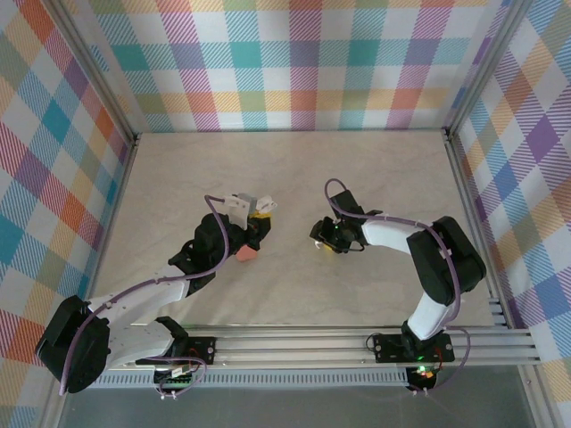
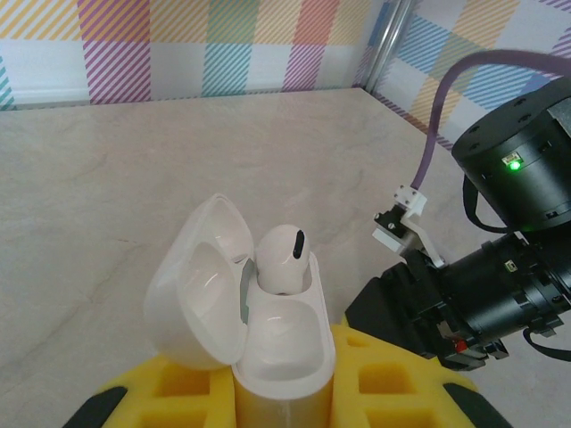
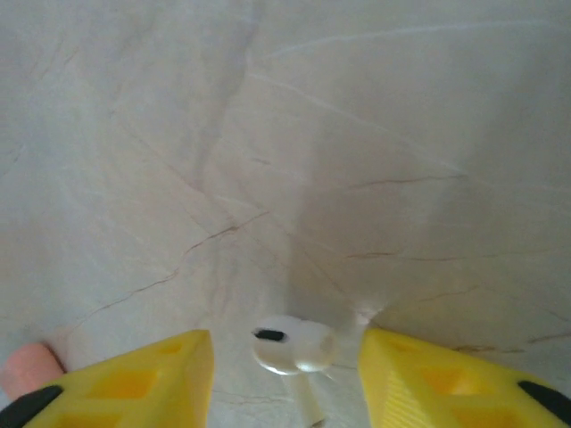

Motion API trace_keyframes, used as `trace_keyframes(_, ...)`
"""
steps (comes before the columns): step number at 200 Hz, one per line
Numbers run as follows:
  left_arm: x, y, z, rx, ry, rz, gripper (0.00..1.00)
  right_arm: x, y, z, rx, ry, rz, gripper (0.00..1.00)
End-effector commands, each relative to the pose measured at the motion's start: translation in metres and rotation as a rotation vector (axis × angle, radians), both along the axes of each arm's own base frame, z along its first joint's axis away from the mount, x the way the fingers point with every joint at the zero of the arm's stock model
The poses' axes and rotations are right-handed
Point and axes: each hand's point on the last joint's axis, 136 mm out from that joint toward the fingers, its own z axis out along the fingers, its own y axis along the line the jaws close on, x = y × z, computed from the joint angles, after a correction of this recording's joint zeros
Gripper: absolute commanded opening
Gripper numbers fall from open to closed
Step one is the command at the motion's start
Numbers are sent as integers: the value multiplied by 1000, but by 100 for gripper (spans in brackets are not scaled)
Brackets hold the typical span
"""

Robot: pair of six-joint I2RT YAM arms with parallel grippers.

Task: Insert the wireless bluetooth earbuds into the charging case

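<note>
Left gripper (image 2: 281, 403) pinches the white charging case (image 2: 268, 339), lid open, with one seated earbud (image 2: 285, 259). Right gripper (image 3: 285, 383), jaws spread, straddles a loose white earbud (image 3: 290, 348); a careful pinch likely comes next.

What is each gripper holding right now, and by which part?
Left gripper clamps the open case by its lower body. Right gripper is open and holds nothing; an earbud lies loose on the table between its jaws.
</note>
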Motion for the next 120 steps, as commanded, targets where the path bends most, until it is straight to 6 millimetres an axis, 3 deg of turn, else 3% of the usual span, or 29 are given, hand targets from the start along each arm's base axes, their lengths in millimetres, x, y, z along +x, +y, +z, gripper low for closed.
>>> trace_keyframes(1, 0, -1, 12, -43, -22, -12, 0, -7, -9, 7, -40, 21, 7, 56)
trace_keyframes(40, 0, -6, 16, -51, -25, -33, 0, -5, -18, 52, -56, -60, 102, 58)
trace_keyframes(72, -1, -9, 18, -60, -24, -47, 0, 0, -19, 82, -71, -159, 300, 54)
trace_keyframes(91, -1, -10, 17, -66, -18, -50, 0, 0, -15, 84, -98, -165, 426, 51)
trace_keyframes(120, -1, -11, 18, -73, -15, -55, 0, 4, -14, 64, -151, -91, 508, 48)
